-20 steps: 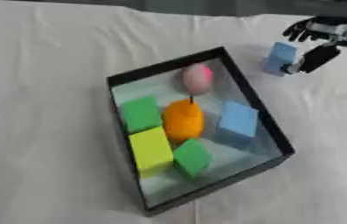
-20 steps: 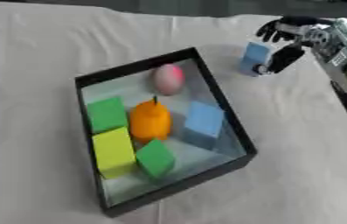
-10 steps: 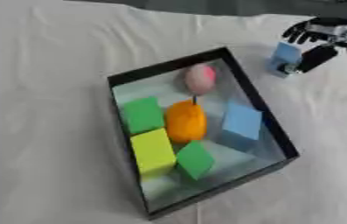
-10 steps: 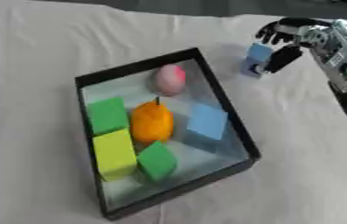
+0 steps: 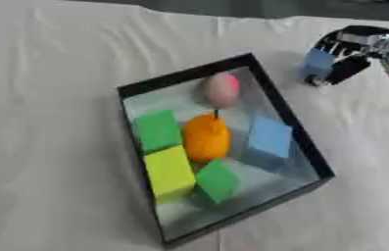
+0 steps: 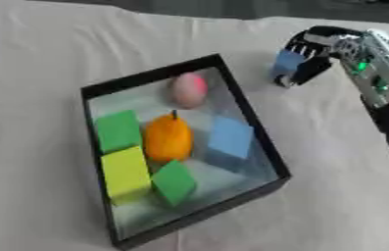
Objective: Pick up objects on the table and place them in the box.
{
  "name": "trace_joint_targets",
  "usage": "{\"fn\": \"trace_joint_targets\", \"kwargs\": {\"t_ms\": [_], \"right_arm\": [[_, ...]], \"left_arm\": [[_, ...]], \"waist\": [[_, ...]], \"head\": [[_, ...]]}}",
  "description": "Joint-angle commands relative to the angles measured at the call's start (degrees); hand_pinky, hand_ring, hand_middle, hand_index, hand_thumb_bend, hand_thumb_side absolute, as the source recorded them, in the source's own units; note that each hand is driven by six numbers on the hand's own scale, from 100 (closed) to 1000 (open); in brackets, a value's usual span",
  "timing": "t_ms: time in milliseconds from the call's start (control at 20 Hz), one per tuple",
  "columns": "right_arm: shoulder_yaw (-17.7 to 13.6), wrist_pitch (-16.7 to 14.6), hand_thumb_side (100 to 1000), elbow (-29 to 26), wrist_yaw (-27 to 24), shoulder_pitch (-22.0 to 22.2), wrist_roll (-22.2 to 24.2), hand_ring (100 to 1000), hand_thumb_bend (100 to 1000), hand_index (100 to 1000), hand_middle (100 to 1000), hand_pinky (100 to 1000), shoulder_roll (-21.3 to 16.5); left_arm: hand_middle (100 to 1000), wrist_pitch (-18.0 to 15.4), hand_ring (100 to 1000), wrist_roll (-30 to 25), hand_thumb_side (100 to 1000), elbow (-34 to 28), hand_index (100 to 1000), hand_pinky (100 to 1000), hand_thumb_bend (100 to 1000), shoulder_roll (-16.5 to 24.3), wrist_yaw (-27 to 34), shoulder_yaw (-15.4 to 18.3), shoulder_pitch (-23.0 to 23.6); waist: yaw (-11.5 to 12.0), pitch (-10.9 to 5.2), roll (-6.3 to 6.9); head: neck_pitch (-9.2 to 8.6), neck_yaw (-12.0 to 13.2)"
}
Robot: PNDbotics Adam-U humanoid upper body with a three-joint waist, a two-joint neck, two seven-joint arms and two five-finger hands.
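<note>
A small blue block (image 6: 287,62) sits on the white cloth just right of the black box (image 6: 249,127), near its far right corner. My right hand (image 6: 314,55) is curled round that block, fingers over its top and thumb at its right side. Inside the box lie a pink egg-shaped thing (image 6: 187,89), an orange fruit (image 6: 167,138), a light blue block (image 6: 230,138), two green blocks (image 6: 117,130) (image 6: 173,181) and a yellow block (image 6: 125,169). My left hand shows in no view.
A wrinkled white cloth (image 5: 52,98) covers the table. My right forearm (image 6: 379,78), with a green light on it, comes in from the right edge. A dark strip runs along the table's far edge.
The whole picture has shifted slightly, so the camera moved. My right hand has closed round the blue block at about the same spot beside the box.
</note>
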Motion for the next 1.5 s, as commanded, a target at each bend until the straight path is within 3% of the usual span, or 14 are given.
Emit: {"fn": "trace_joint_targets", "kwargs": {"t_ms": [50,300,450,550,750,800,900,1050,1200,1350,1450,1500], "right_arm": [[-0.9,0.6,359,-0.8,-0.3,-1.2,-2.3,621,435,750,590,797,-0.9],[-1.0,2.4,300,-7.3,-5.8,-0.8,-9.0,517,433,673,503,743,-2.5],[-0.8,3.2,243,-15.8,-10.6,-0.2,-11.0,503,429,665,493,741,-4.8],[-0.5,4.2,239,-25.4,-14.6,0.8,-11.2,502,428,665,493,741,-7.4],[0.4,7.4,374,-50.4,-20.0,4.2,-7.7,533,439,681,519,750,-13.5],[1.0,7.5,414,-54.1,-20.9,4.3,-6.3,542,441,685,525,751,-14.2],[3.3,4.5,473,-56.9,-22.4,2.9,-3.4,554,443,688,534,752,-14.1],[7.2,1.1,466,-57.6,-23.5,0.7,0.4,559,444,692,528,751,-12.3],[10.8,0.4,475,-57.7,-24.1,-1.0,3.9,570,444,695,538,750,-9.6],[14.8,1.7,464,-57.7,-23.2,-2.0,7.5,573,445,695,540,748,-7.4],[16.2,3.0,438,-57.7,-22.4,-1.8,8.6,571,445,693,537,746,-5.8],[16.7,3.7,278,-57.7,-22.0,-1.6,9.0,571,529,693,533,745,-5.2]], "left_arm": [[708,0.1,741,-0.1,705,-1.0,791,617,390,1.6,-0.1,0.1,-0.4],[708,0.1,741,0.0,703,-1.0,790,618,388,1.8,-0.1,0.3,0.1],[708,0.1,741,0.1,702,-1.0,790,618,387,1.8,-0.1,0.5,0.7],[708,0.1,741,0.4,701,-1.0,790,618,387,1.9,-0.1,0.7,1.4],[709,0.0,742,0.8,699,-1.0,790,619,388,2.0,-0.1,1.0,2.3],[709,0.0,742,0.8,697,-1.0,790,620,389,2.0,0.0,1.0,2.3],[709,-0.1,742,0.7,697,-1.0,790,620,389,2.1,0.1,1.0,2.4],[709,0.0,742,0.5,697,-1.0,791,619,390,2.1,0.2,0.8,2.5],[709,0.1,742,0.4,697,-1.0,791,619,391,2.0,0.3,0.8,2.6],[709,0.2,742,0.4,697,-1.0,791,618,390,1.9,0.3,0.7,2.6],[709,0.2,741,0.4,697,-1.0,790,618,391,1.8,0.4,0.6,2.5],[709,0.3,741,0.3,697,-1.0,791,618,391,1.8,0.4,0.6,2.6]], "waist": [[-0.1,-1.16,0.35],[-0.7,-2.06,0.68],[-1.4,-2.99,0.99],[-2.0,-3.65,1.09],[-3.0,-4.82,1.17],[-3.1,-5.08,1.20],[-3.2,-5.60,1.29],[-3.2,-6.09,1.37],[-3.1,-6.29,1.40],[-2.9,-6.34,1.37],[-2.8,-6.33,1.33],[-2.8,-6.35,1.31]], "head": [[-0.68,-0.3],[0.22,0.1],[1.14,1.2],[1.67,2.1],[2.41,3.6],[2.61,3.7],[2.89,3.7],[2.97,3.5],[2.94,3.5],[2.90,3.3],[2.90,3.3],[2.94,3.3]]}}
